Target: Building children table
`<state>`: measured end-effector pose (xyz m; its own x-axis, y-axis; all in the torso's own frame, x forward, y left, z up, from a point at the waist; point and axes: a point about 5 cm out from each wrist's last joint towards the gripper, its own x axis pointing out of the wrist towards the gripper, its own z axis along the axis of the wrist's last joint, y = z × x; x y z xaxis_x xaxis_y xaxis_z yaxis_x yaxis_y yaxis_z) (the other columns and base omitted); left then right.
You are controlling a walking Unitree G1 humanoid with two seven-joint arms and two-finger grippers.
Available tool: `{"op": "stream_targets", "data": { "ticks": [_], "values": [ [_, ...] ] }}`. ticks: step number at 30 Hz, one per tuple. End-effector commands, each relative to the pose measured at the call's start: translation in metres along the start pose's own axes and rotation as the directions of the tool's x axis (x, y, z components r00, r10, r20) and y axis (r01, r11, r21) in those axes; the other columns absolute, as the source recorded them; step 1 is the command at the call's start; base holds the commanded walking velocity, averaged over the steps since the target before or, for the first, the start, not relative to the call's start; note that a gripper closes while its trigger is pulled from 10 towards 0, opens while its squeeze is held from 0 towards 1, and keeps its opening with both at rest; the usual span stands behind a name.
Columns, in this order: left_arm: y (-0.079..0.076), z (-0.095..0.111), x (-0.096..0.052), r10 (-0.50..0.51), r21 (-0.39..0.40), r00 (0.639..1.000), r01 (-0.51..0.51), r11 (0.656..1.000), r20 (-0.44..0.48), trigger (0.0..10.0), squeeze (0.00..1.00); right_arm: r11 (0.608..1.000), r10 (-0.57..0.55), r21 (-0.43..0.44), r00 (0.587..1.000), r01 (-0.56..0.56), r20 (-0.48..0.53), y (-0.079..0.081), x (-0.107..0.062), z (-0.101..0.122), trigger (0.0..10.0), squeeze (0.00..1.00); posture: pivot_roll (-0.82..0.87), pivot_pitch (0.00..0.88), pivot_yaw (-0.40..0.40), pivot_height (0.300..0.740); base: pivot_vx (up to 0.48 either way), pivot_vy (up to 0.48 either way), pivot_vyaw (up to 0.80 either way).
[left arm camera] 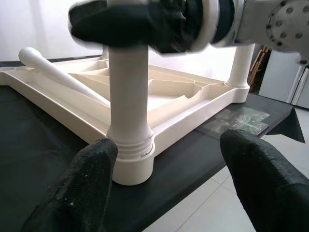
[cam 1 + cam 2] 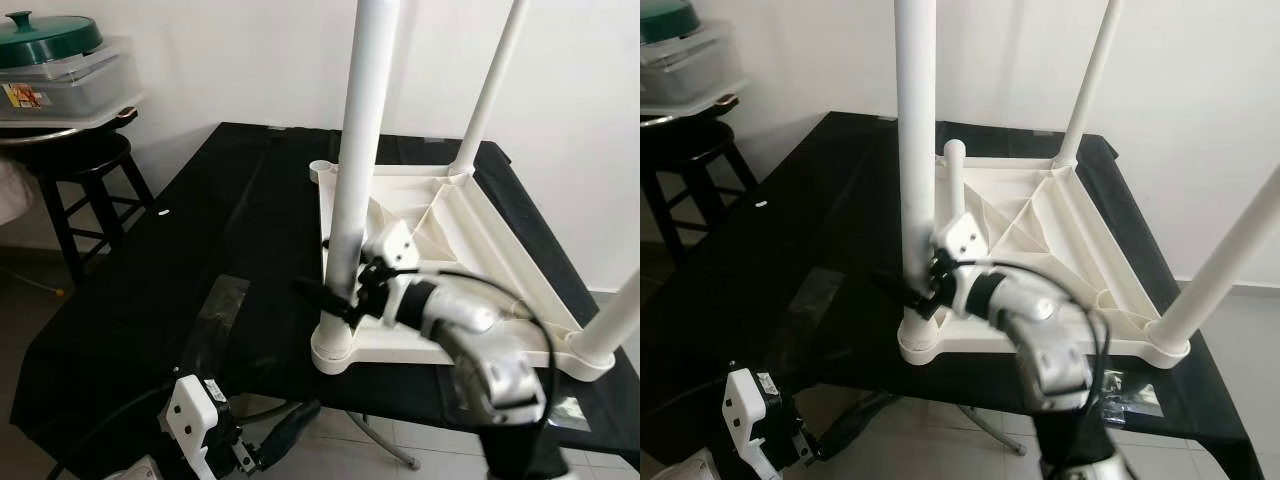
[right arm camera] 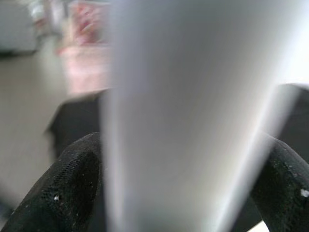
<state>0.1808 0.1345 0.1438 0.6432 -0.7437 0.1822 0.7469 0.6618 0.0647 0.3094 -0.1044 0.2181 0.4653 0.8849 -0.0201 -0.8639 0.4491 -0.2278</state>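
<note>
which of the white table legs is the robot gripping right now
None; the right gripper is open around the near-left corner leg, upright in its socket. The two other standing legs are untouched, and a fourth lies loose inside the upturned tabletop.

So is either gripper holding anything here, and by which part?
No: the right gripper is open around the near table leg, well above the socket. The left gripper is open, holding nothing.

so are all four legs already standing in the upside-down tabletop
No: three legs stand upright in corner sockets, but the far left socket is empty and the fourth leg lies flat inside the tabletop.
</note>
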Motion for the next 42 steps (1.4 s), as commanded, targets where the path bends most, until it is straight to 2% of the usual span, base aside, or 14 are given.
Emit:
{"op": "stream_targets", "data": {
  "ticks": [1,6,10,11,12,13,24,30,31,33,34,35,37,42],
  "values": [
    [-0.003,-0.002,-0.003,0.001,-0.002,1.0,-0.001,1.0,-0.01,10.0,0.0,0.992,0.117,-0.036,0.992,-0.118,-0.035,-0.007,-0.002,-0.004,10.0,0.0,0.06,0.119,-0.035,0.74,0.0,0.0,0.0],
    [-0.004,-0.001,-0.003,0.002,-0.002,1.0,-0.002,1.0,-0.009,10.0,0.0,0.985,0.172,-0.02,0.983,-0.174,-0.058,-0.015,-0.002,-0.005,10.0,0.0,0.06,0.12,-0.034,0.74,0.0,0.0,0.0],
    [-0.007,0.0,-0.005,0.001,-0.005,1.0,-0.001,1.0,-0.012,10.0,0.0,0.958,0.279,0.081,0.959,-0.274,-0.054,-0.029,0.002,-0.011,10.0,0.0,0.08,0.131,-0.041,0.74,0.0,0.0,0.0],
    [-0.008,0.001,-0.005,0.001,-0.006,1.0,-0.002,1.0,-0.012,10.0,0.0,0.952,0.295,0.101,0.955,-0.29,-0.039,-0.032,0.005,-0.012,2.4,0.0,0.08,0.135,-0.044,0.74,0.0,0.0,0.0],
    [-0.008,0.001,-0.005,0.001,-0.006,1.0,-0.002,1.0,-0.012,10.0,0.0,0.952,0.295,0.101,0.955,-0.29,-0.039,-0.032,0.005,-0.012,2.4,0.0,0.08,0.135,-0.044,0.74,0.0,0.0,0.0],
    [-0.008,0.001,-0.005,0.002,-0.007,1.0,-0.002,1.0,-0.013,10.0,0.0,0.949,0.3,0.109,0.954,-0.295,-0.029,-0.033,0.006,-0.013,0.0,0.0,0.08,0.135,-0.044,0.74,0.0,0.0,0.0],
    [-0.01,0.0,-0.004,0.002,-0.009,1.0,-0.002,1.0,-0.011,10.0,0.0,0.909,0.398,0.131,0.917,-0.395,0.0,-0.03,0.003,-0.017,0.0,0.0,0.08,0.131,-0.047,0.74,0.0,0.0,0.0],
    [-0.01,-0.001,-0.003,0.006,-0.009,1.0,-0.006,1.0,-0.008,10.0,0.0,0.961,0.269,0.076,0.963,-0.266,-0.027,-0.037,-0.005,-0.02,0.0,0.0,0.07,0.121,-0.052,0.74,0.0,0.0,0.0],
    [-0.009,-0.001,-0.004,0.008,-0.009,1.0,-0.008,1.0,-0.007,10.0,0.0,0.988,0.134,0.074,0.991,-0.132,-0.024,-0.035,-0.004,-0.024,0.0,0.0,0.06,0.119,-0.06,0.74,0.0,0.0,0.0],
    [-0.009,-0.001,-0.004,0.012,-0.007,1.0,-0.013,1.0,-0.006,10.0,0.0,0.978,-0.153,0.142,0.988,0.154,-0.015,-0.028,-0.002,-0.033,0.0,0.0,0.06,0.119,-0.062,0.74,0.0,0.0,0.0],
    [-0.007,-0.001,-0.005,0.017,-0.005,1.0,-0.017,1.0,-0.005,10.0,0.0,0.811,-0.574,0.11,0.818,0.575,-0.049,-0.009,-0.01,-0.046,0.0,0.0,0.05,0.116,-0.055,0.74,0.0,0.0,0.0],
    [-0.007,-0.001,-0.005,0.018,-0.005,1.0,-0.018,1.0,-0.005,10.0,0.0,0.741,-0.663,0.092,0.747,0.665,-0.053,-0.004,-0.015,-0.048,0.0,0.0,0.05,0.116,-0.055,0.74,0.0,0.0,0.0],
    [-0.005,-0.001,-0.005,0.015,-0.005,1.0,-0.015,1.0,-0.005,10.0,0.0,0.799,-0.589,0.077,0.802,0.596,-0.102,0.031,-0.006,-0.056,0.0,0.0,0.04,0.115,-0.04,0.74,0.0,0.0,0.0],
    [-0.003,-0.003,-0.004,0.012,-0.007,1.0,-0.012,1.0,-0.006,10.0,0.0,0.853,-0.518,-0.001,0.848,0.521,-0.108,0.041,0.004,-0.056,0.0,0.0,0.02,0.104,-0.032,0.74,0.0,0.0,0.0]
  ]
}}
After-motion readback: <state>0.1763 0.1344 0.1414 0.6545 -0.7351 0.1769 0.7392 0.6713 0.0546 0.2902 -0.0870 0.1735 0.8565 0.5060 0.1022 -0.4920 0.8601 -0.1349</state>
